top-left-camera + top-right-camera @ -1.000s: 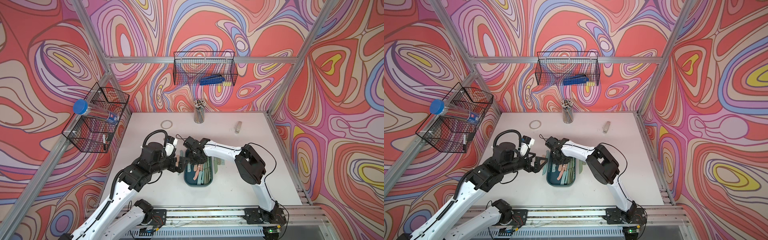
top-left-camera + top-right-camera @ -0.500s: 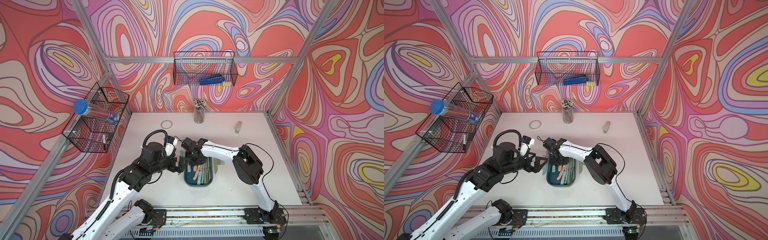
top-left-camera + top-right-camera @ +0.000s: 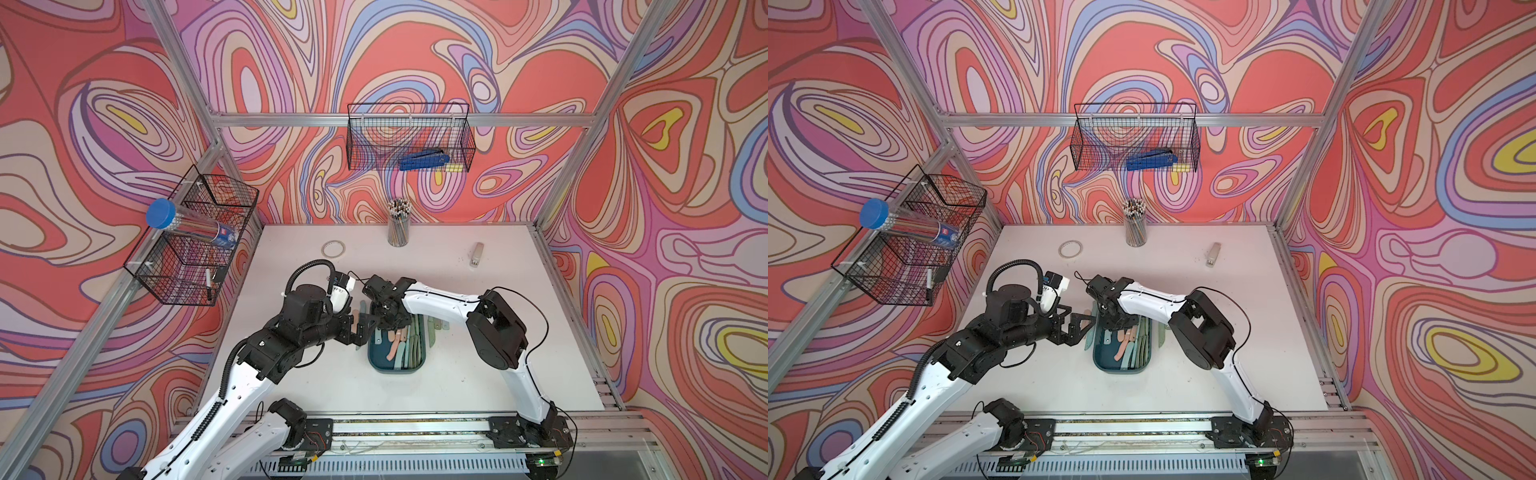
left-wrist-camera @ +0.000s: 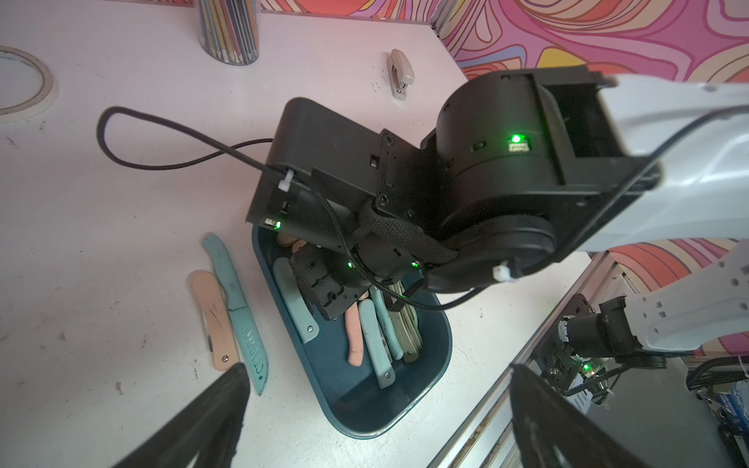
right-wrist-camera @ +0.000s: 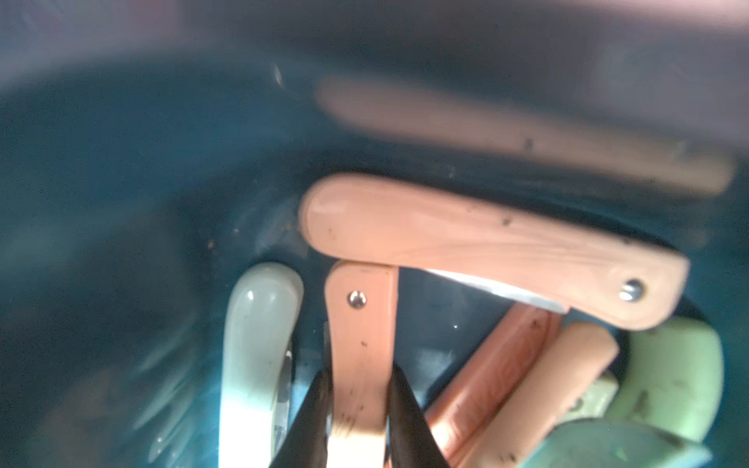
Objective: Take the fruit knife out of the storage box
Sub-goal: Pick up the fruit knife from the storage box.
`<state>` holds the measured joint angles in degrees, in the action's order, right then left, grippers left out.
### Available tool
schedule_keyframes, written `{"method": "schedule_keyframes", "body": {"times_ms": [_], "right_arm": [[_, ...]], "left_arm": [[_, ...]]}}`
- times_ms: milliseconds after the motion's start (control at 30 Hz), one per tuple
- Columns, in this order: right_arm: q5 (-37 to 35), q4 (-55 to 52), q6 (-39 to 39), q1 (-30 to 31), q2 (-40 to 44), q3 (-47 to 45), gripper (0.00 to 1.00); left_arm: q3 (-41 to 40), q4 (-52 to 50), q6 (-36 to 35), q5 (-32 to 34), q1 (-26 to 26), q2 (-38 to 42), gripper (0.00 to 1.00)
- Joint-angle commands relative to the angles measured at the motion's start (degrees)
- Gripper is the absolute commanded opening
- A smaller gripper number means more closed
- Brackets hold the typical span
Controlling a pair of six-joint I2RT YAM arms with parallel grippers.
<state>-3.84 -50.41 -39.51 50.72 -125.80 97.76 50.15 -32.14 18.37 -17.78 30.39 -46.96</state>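
Right gripper (image 5: 358,377) is clamping a smooth pink knife (image 5: 360,336) among other knives (image 5: 486,243) crowding the teal tub (image 5: 121,182); left gripper (image 4: 377,366) is gaping.

White table (image 3: 478,374), scuffed. Carries at 11 o'clock a tape ring (image 3: 333,249), at 12 o'clock an upright clear pencil cup (image 3: 398,232), at 1 o'clock a grey stapler (image 3: 476,254). Holds near the middle the teal storage box (image 3: 397,368). Bears just beside the box, at 9 o'clock, a pink folded knife (image 4: 214,320) touching a teal open knife (image 4: 239,312), and at 3 o'clock pale green knives (image 3: 432,334).
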Motion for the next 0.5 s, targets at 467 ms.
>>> {"method": "schedule_keyframes", "body": {"times_ms": [467], "right_arm": [[-2.0,0.4,-0.4,-0.2,11.3,-2.6,0.18]], "left_arm": [[-0.3,1.4,-1.5,-2.8,0.1,1.3,1.00]]}}
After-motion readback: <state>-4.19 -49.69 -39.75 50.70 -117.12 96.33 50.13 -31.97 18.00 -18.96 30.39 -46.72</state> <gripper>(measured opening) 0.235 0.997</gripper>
